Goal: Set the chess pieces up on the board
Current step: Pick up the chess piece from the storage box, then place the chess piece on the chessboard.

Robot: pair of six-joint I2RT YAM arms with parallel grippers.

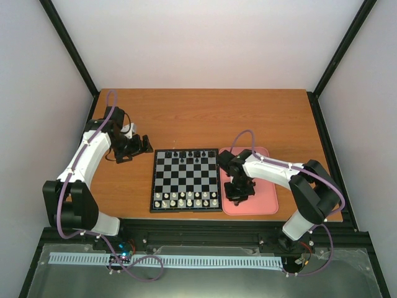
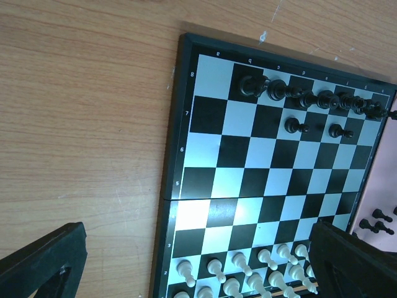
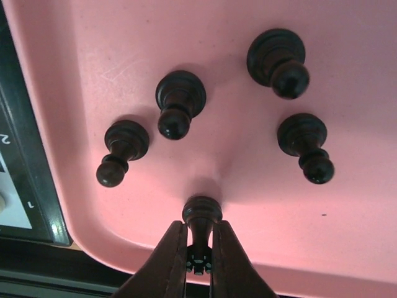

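The board (image 1: 186,177) lies mid-table, and the left wrist view shows it too (image 2: 248,180). Black chess pieces (image 1: 186,154) stand along its far rows (image 2: 310,99). My right gripper (image 1: 237,194) is low over the pink tray (image 1: 263,198). In its wrist view the right gripper (image 3: 200,226) is shut on the stem of one black piece (image 3: 201,212), whose base rests on the tray (image 3: 347,217). Several more black pieces (image 3: 180,102) lie loose on the tray beyond it. My left gripper (image 1: 139,148) is open and empty, left of the board's far corner (image 2: 198,236).
White pieces (image 1: 186,198) fill the board's two near rows (image 2: 248,273). Bare wooden table (image 1: 205,118) lies behind and left of the board. The tray's left rim sits next to the board's right border (image 3: 31,174).
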